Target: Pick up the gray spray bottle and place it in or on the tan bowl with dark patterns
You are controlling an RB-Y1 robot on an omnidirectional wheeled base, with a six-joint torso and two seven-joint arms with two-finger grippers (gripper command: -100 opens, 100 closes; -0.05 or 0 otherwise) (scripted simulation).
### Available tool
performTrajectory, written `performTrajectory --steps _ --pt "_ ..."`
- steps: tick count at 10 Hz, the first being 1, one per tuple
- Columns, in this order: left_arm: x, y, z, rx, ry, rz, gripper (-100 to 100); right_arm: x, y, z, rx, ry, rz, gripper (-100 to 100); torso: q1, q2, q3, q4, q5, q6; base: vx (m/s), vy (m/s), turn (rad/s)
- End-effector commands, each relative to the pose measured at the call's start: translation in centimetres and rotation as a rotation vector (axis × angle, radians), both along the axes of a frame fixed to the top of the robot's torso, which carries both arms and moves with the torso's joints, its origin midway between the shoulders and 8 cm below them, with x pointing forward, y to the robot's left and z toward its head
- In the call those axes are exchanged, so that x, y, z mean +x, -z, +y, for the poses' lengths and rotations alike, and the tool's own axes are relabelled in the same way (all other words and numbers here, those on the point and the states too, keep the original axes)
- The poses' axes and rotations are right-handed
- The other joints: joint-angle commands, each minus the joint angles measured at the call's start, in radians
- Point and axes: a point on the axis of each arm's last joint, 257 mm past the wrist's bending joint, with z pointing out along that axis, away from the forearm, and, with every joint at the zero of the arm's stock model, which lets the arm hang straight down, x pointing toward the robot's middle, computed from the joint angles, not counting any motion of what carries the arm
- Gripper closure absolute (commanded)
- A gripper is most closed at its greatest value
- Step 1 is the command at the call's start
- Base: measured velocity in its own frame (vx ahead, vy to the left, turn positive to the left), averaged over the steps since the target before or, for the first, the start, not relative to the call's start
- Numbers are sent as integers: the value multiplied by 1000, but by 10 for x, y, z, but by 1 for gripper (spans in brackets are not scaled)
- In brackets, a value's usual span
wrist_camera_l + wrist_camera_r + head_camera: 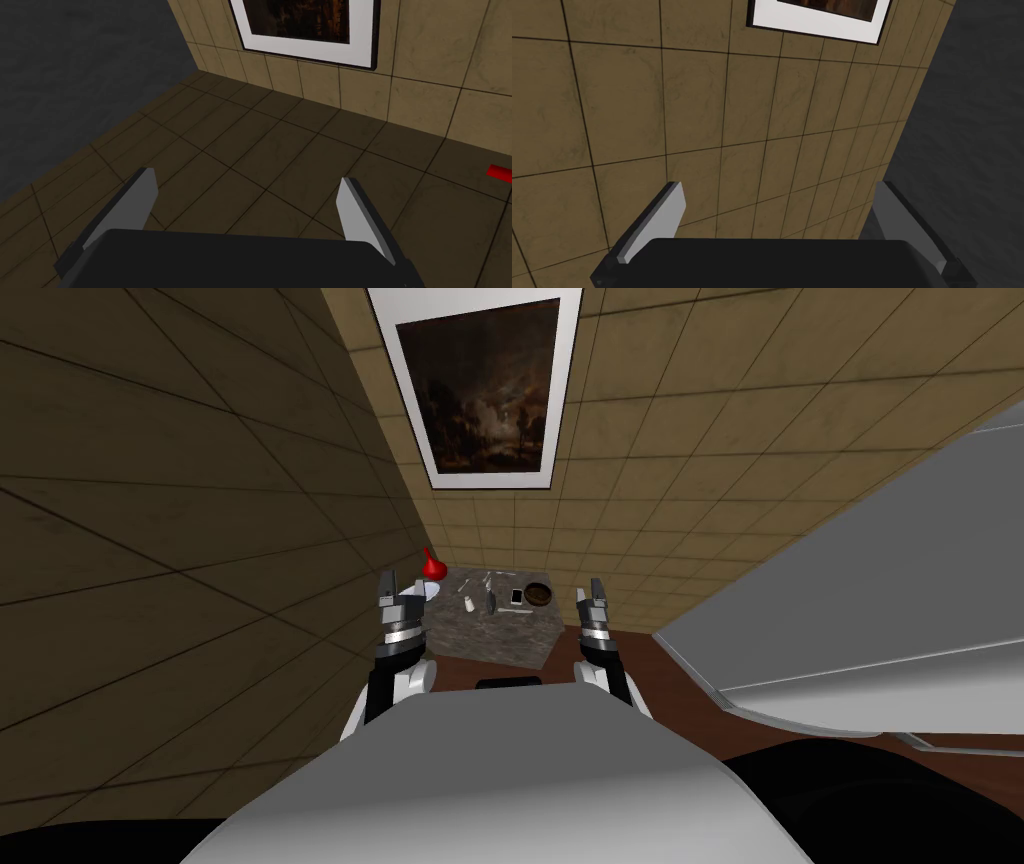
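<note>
The gray spray bottle (490,602) stands small and dark near the middle of a mottled stone-like tabletop (500,638) ahead of me. The tan bowl (538,593) with a dark inside sits on the same top, a little right of the bottle. My left gripper (400,586) is raised at the table's left edge, short of the bottle, and its fingers stand open (247,177) with nothing between them. At the table's right edge my right gripper (589,590) is raised beside the bowl, also open and empty (778,186).
A red vase (432,563) stands at the table's back left corner, close to my left gripper. A small white bottle (468,605), a phone (517,596) and a few thin utensils (487,581) lie around the spray bottle. A large grey slab (850,618) juts in on the right.
</note>
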Motion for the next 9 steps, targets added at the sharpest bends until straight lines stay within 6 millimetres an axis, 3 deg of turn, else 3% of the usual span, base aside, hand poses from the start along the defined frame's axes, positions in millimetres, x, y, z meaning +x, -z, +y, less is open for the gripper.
performTrajectory --steps 1,9 --pt "3 5 -4 34 16 22 -100 0 0 0 0 0 0 0 0 0 0 0 0 0 -6 -11 -33" --pt "29 79 -8 212 85 262 -100 0 0 0 0 0 0 0 -2 2 1 0 -1 0 -23 -40 -68"
